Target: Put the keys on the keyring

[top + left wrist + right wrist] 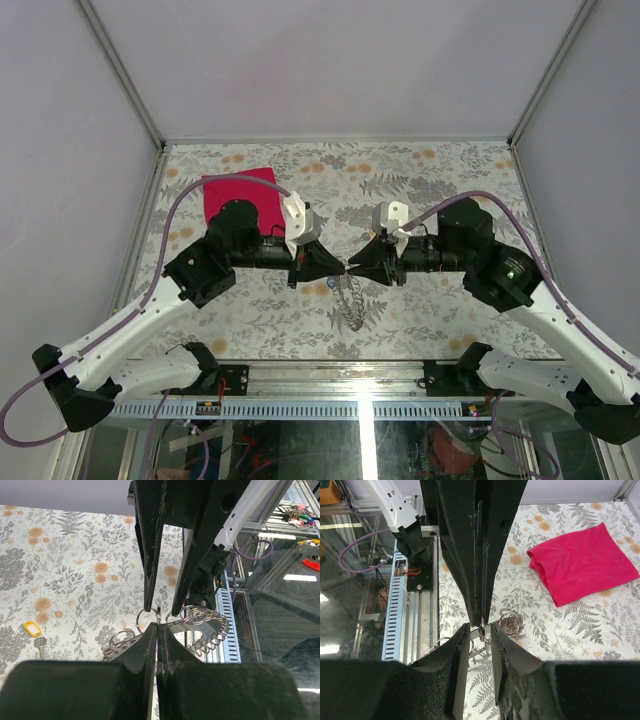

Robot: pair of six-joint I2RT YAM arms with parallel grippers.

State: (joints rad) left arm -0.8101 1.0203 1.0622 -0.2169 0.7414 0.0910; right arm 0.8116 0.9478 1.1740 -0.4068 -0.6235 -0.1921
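Over the flowered table [450,190] the left gripper [157,629] is pressed tight on the keyring [509,621], whose bunched loops dangle beneath its tips. The right gripper [481,645] meets it nose to nose, its fingers parted either side of the pinched ring. A yellow-tagged key [33,632] lies flat on the table, apart from both.
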